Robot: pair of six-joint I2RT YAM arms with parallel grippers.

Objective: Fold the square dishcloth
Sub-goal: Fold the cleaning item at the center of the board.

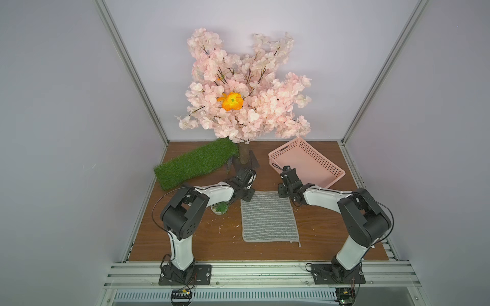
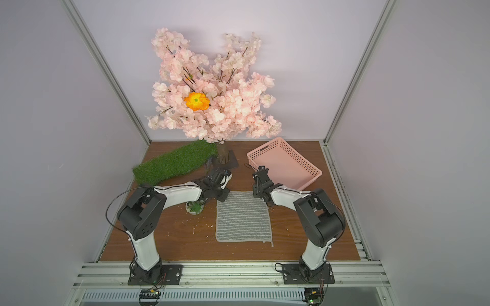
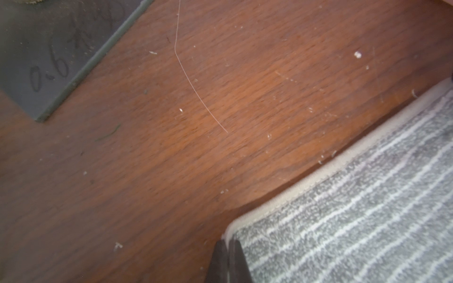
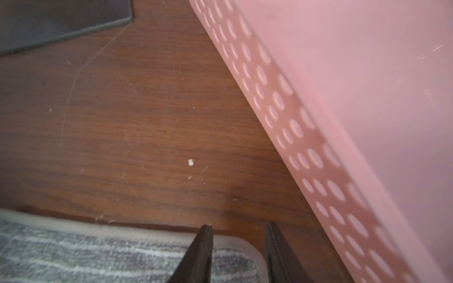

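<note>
The left tool (image 3: 229,247) is pinching the square dishcloth (image 1: 268,217) at its 10 o'clock corner; the right tool (image 4: 239,235), jaws narrowly apart, is straddling the 2 o'clock corner, risking a lopsided lift

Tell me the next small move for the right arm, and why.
Probably close the right gripper on its far corner of the square dishcloth. Its jaws stand apart astride that corner, while the left gripper looks already shut on the other far corner.
</note>
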